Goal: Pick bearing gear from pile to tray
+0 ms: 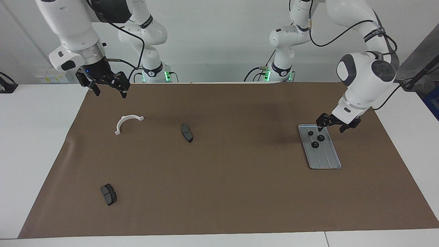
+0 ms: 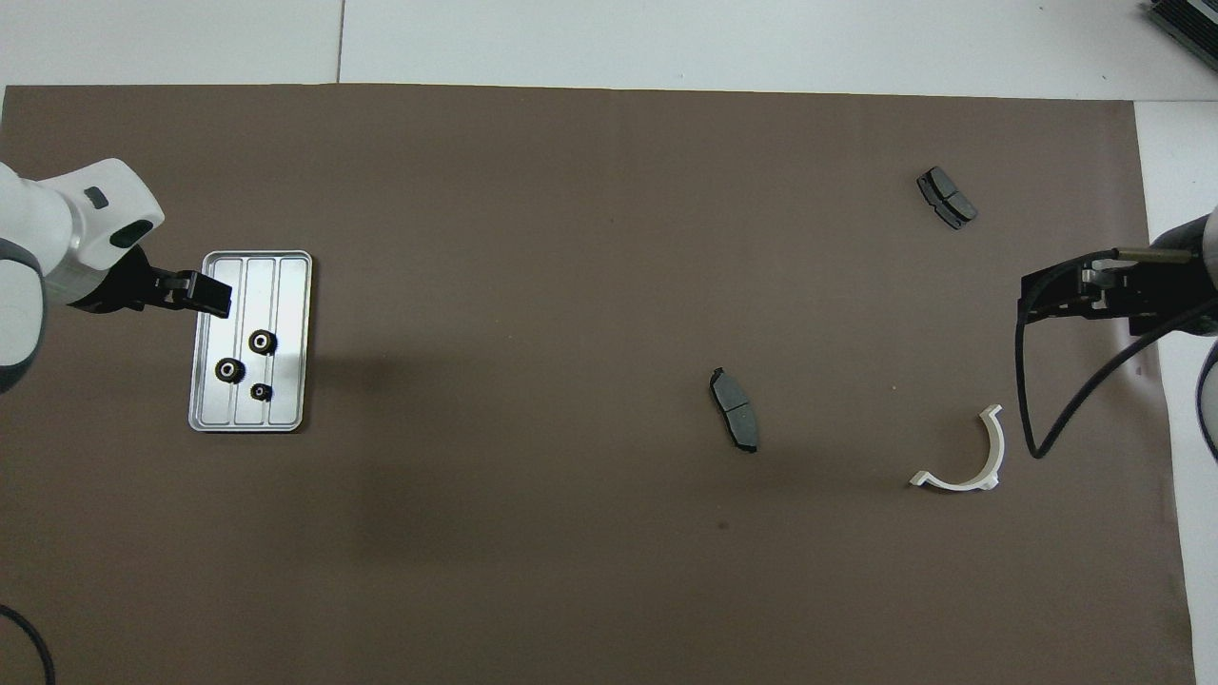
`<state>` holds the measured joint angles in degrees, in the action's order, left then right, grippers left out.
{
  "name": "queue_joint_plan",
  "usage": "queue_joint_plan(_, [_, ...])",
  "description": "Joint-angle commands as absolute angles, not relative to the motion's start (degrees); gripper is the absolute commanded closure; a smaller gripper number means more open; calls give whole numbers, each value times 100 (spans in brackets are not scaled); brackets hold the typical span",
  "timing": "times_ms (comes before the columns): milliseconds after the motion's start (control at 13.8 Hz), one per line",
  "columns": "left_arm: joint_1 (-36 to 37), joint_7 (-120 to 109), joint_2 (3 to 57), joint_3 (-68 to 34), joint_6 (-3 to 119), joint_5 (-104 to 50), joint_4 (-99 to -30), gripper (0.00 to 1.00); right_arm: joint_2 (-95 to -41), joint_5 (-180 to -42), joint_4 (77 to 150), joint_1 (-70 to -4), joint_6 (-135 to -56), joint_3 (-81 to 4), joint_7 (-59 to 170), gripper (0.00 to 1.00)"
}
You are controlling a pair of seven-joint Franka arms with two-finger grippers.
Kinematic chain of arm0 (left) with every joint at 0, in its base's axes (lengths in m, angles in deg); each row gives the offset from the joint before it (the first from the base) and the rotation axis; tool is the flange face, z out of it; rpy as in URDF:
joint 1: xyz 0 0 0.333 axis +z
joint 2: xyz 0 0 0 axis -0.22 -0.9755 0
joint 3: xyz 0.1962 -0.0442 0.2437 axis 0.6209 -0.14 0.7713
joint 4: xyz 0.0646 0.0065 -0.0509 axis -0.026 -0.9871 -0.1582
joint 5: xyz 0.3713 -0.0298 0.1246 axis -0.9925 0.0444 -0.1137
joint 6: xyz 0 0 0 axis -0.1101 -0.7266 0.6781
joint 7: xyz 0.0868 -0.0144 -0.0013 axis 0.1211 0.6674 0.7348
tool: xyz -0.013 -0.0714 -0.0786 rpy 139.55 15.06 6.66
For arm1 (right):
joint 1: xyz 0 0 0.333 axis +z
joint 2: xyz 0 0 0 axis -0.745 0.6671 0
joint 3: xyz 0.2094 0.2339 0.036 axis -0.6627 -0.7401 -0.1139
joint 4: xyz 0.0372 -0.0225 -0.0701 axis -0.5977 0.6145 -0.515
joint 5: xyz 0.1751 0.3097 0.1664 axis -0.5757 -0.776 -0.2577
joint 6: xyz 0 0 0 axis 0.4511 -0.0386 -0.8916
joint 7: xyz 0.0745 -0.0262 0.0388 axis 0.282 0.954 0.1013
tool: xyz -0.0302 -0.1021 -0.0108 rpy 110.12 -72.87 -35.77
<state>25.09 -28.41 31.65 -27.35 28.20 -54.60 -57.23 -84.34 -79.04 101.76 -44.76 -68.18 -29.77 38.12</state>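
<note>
Upper left of the facing frame: right gripper, fingers spread wide, empty, hanging in wait over the corner of the brown mat. Just below it in the frame, flat on the mat: white half-ring bracket. Lower left: dark grey brake pad, well apart from everything else. Left of centre: second brake pad, lying alone.

Right of centre: silver ribbed tray, flat on the mat. In the tray's upper half: three black bearing gears, clustered but not touching, one at the top, one beside it, one lowest. Just above and to the right of the gears: left gripper, raised, fingers apart, holding nothing, over the tray's upper corner. Clear gap between fingertips and gears; nearest gear just below the fingertip on the frame's left.

Overhead frame, left edge: same gripper over the tray's upper outer rib, gears lower in the frame.
</note>
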Motion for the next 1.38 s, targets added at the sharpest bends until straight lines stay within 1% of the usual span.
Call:
queue_joint_plan(0, [2545,-2903,3144,-2670,1850,-5379,-4765,0,-8416,-8028,10135,-4543,-6737,-3008,3953,0])
queue_joint_plan(145, [2545,-2895,3223,-2635,1348,-5388,-4359,0,-8416,-8037,10135,-4543,-6737,-3008,3953,0])
queue_joint_plan(290, [2528,-2886,3634,-2696,1197,-5379,-4375,0,-8416,-8037,10126,-4543,-6737,-3008,3962,0])
queue_joint_plan(508, [2422,-2859,3978,-2767,837,-5353,-4410,0,-8416,-8037,10135,-4543,-6737,-3008,3962,0])
queue_joint_plan(726, [2255,-2807,4286,-2776,801,-5344,-4410,0,-8416,-8036,10135,-4543,-6737,-3008,3962,0])
queue_joint_plan(943, [2290,-2684,4313,-2767,1019,-5335,-4436,0,-8416,-8037,10135,-4543,-6737,-3008,3962,0])
queue_joint_plan(1088, [2308,-2692,4279,-2767,1379,-5326,-4577,0,-8416,-8037,10135,-4543,-6737,-3008,3962,0])
queue_joint_plan(1306, [2281,-2684,4226,-2758,1442,-5326,-4569,0,-8416,-8028,10135,-4543,-6737,-3008,3962,0])
